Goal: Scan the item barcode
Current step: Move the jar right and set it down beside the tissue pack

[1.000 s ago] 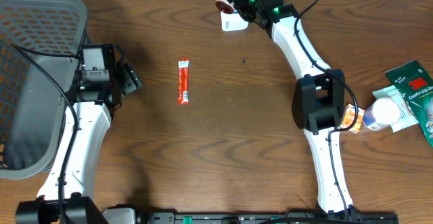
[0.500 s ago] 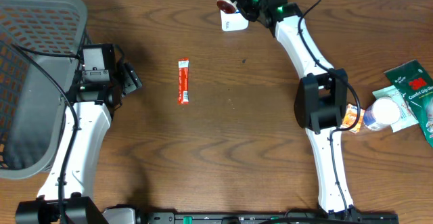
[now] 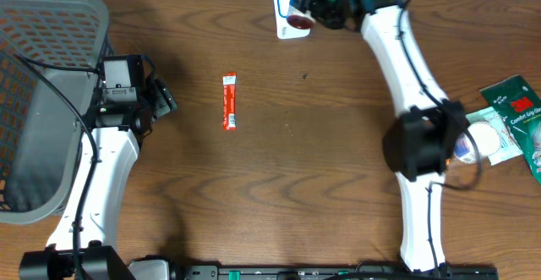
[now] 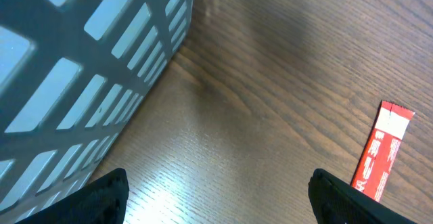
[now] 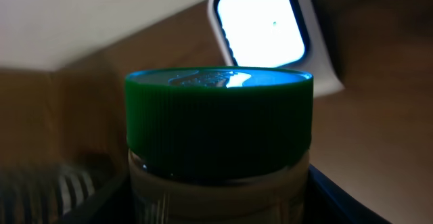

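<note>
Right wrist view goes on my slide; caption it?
A green-capped jar held before the glowing white scanner.

Jar [image 5: 218,126] — body below the right-wrist view's edge

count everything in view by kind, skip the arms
grey basket: 1
red sachet: 1
white scanner: 1
green-capped jar: 1
packets: 2, green packet and pale packet
white bottle, partly hidden: 1
total: 7

Overhead is evenly lit and sharp except for the blurred right arm; right wrist dim, bottle [image 5: 220,136] shadowed, scanner window [image 5: 260,28] glaring white.
</note>
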